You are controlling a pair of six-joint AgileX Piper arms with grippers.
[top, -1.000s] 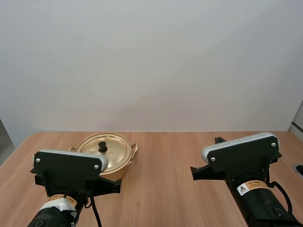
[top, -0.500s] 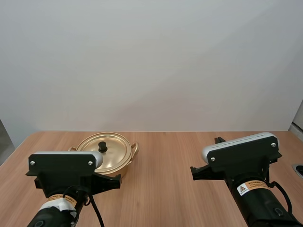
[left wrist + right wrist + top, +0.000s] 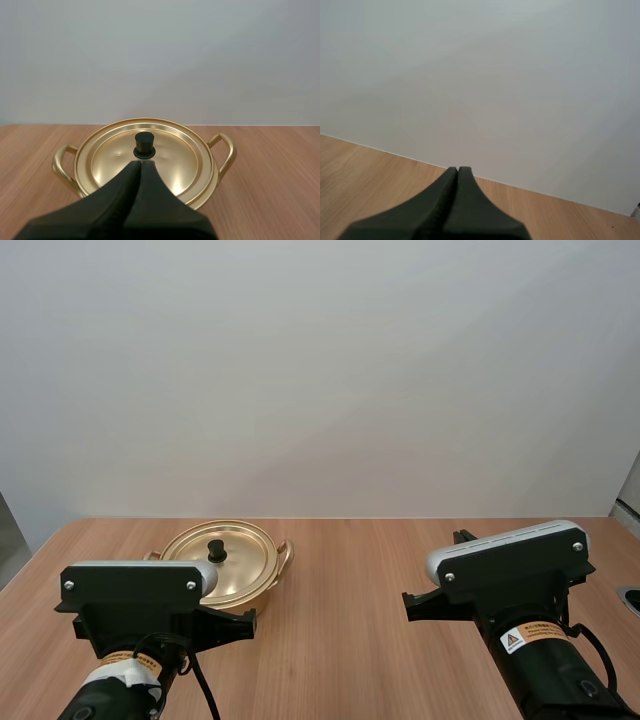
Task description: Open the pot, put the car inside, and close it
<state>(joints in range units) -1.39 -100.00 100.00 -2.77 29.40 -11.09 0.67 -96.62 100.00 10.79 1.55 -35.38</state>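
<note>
A golden pot [image 3: 225, 565] with two loop handles stands on the wooden table at the back left, its lid [image 3: 145, 160] on and a black knob [image 3: 144, 145] at the lid's centre. My left gripper [image 3: 140, 164] is shut, its fingers lying together as one dark wedge whose tip points at the knob from just in front of it. My right gripper [image 3: 457, 170] is shut too and hangs over bare table, facing the pale wall.
The wooden table [image 3: 360, 640] runs wide between the two arms and to the right of the pot. A pale wall rises behind its far edge. A small dark fitting [image 3: 632, 598] sits at the table's right edge.
My left arm has turned slightly at the wrist, uncovering more of the pot's lid in the high view. The right arm has stayed still.
</note>
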